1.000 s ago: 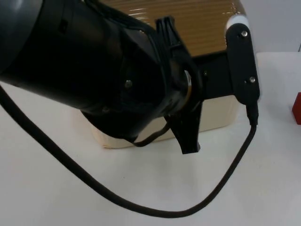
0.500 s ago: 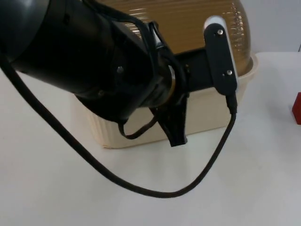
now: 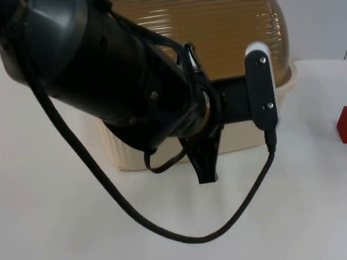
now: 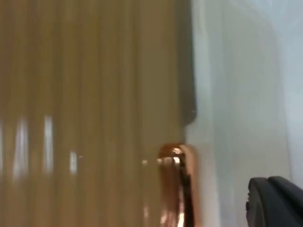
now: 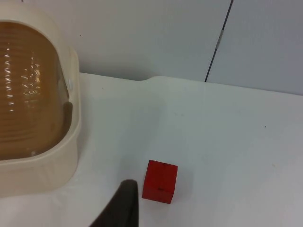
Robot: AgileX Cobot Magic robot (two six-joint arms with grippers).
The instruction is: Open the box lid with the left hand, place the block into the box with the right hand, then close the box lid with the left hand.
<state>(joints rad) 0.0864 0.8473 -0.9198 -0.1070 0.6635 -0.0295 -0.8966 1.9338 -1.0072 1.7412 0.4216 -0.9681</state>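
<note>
A cream box (image 3: 246,138) with a ribbed, translucent brown dome lid (image 3: 227,38) stands at the back middle of the table. In the right wrist view the lid (image 5: 26,94) rests down on the box (image 5: 71,142). My left gripper (image 3: 206,162) hangs over the box's front wall, and the arm covers much of the box. The left wrist view looks closely at the lid (image 4: 94,104) and a shiny copper handle (image 4: 176,189) at its edge. The red block (image 3: 342,124) lies on the table to the right of the box. My right gripper (image 5: 120,208) hovers well short of the block (image 5: 160,181).
The grey partition wall (image 5: 165,38) stands behind the box and block. A black cable (image 3: 179,235) from the left arm loops low over the table in front of the box. Bare white table (image 5: 236,142) stretches around the block.
The left arm has moved slightly left and down over the box, uncovering the lid's right end and the box's rim there. The red block has not moved.
</note>
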